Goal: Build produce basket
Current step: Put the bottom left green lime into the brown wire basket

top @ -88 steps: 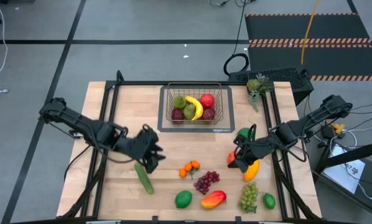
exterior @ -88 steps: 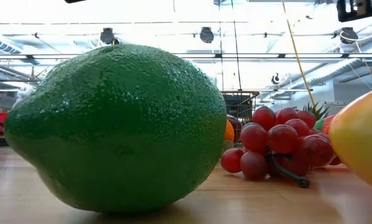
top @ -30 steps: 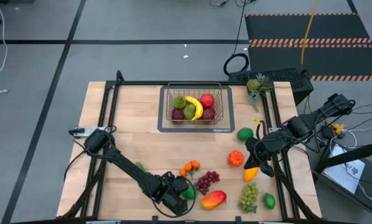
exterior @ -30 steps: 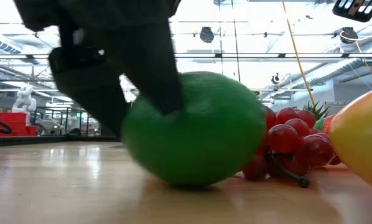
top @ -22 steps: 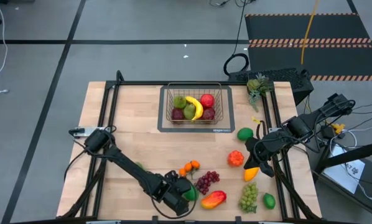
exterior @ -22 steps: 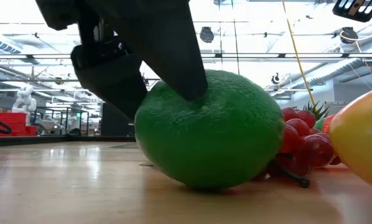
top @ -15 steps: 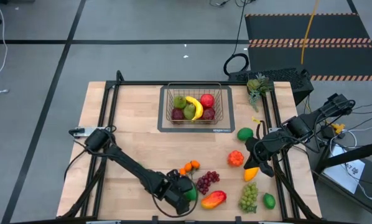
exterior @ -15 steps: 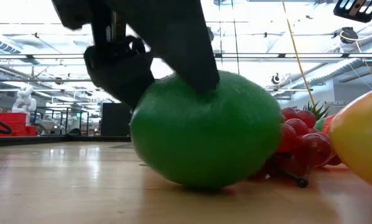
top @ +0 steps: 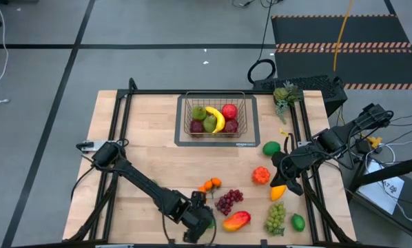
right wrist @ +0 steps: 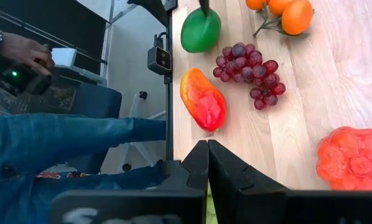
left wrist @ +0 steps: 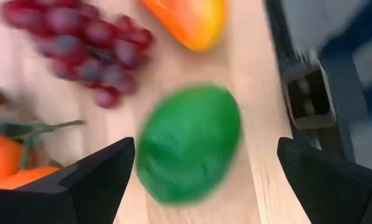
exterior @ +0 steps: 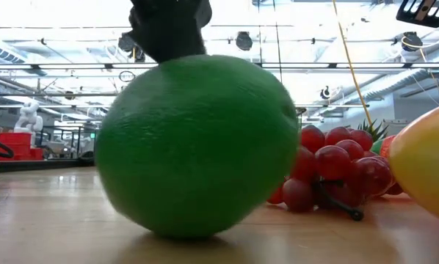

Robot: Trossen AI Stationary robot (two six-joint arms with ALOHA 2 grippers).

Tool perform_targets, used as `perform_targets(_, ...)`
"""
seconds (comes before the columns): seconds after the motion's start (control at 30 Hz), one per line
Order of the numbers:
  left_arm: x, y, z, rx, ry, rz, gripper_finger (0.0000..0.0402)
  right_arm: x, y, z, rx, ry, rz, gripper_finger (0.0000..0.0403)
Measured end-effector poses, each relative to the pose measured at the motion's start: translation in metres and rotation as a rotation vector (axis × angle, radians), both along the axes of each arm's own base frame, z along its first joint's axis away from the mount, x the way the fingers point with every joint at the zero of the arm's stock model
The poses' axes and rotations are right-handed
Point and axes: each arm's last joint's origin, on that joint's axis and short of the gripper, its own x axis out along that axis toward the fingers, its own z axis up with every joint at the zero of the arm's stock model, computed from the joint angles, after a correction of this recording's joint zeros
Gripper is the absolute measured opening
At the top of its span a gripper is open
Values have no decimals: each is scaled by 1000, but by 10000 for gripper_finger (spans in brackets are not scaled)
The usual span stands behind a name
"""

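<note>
The left gripper, fingers spread wide, hovers over the green lime beside the purple grapes.

Small white print on mat reads 'amazon'.

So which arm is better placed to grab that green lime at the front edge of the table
Left. The left gripper hangs open right over the lime, a finger on either side. The right gripper sits across the table, shut, with the purple grapes between.
</note>
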Motion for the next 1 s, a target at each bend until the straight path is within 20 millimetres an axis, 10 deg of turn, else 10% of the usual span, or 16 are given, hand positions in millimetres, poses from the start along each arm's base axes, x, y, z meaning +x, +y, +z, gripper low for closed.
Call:
perform_targets(0.5, 6, 11, -2, 156, -62, -186, 392, 1, 0, 0, 42, 35, -79, 0)
perform_targets(1.0, 13, 28, -13, 42, -26, 223, 392, 2, 0, 1, 69, 32, -134, 0)
